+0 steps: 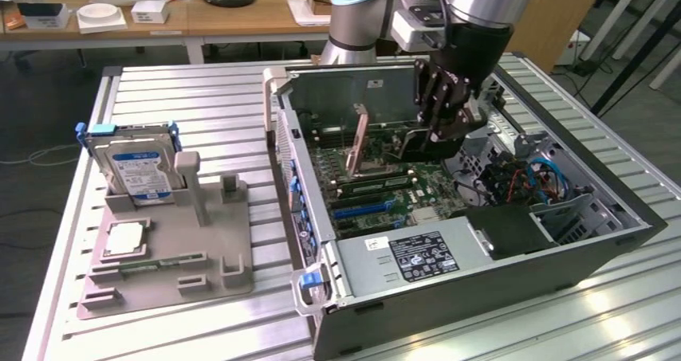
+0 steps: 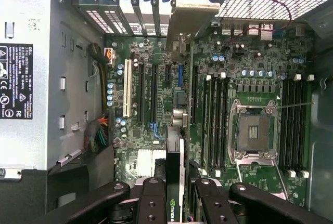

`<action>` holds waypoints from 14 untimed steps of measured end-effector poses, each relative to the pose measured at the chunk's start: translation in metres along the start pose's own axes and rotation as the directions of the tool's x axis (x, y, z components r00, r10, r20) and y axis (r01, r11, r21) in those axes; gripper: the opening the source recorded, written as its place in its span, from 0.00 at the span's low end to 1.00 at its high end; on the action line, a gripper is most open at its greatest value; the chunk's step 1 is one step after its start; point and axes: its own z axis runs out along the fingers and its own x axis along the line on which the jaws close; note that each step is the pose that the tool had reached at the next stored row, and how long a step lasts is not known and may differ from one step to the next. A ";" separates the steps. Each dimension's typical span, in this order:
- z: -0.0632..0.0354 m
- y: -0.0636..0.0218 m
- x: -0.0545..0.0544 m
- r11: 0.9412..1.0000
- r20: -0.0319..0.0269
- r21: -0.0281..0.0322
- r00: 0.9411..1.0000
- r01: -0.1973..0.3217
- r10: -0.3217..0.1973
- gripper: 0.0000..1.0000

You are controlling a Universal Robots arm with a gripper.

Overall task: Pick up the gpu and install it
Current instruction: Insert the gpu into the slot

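Gpu: the thin black gpu card with a green logo (image 2: 175, 174) is standing on its edge inside the open grey computer case (image 1: 511, 297). It is hanging over the green board (image 2: 208, 42), near the long black slots (image 2: 141, 94). I cannot tell if it is touching them.
Fingers: the black gripper (image 2: 177, 195) is reaching down into the case. Its two fingers (image 2: 152, 198) are opening around the card, one on each side, closed part way.
Socket: the square silver chip socket (image 2: 255, 133) is sitting open inside the case, near the card.
Power box: the grey metal box with a black label (image 1: 423, 253) is lying inside the case at one end.
Hard drive: the silver hard drive with a blue and white label (image 1: 139, 170) is standing in a grey plastic holder (image 1: 213, 273) outside the case, on the exterior view's left.
Table: the ribbed metal table (image 1: 181, 98) is carrying the case and the holder.
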 end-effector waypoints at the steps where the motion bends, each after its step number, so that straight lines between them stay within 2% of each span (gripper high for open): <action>1: 0.0010 0.0000 0.000 1.000 0.000 0.000 1.000 0.000 0.000 0.26; 14: 0.0135 -0.0005 0.000 1.000 -0.002 0.000 1.000 0.000 0.000 0.26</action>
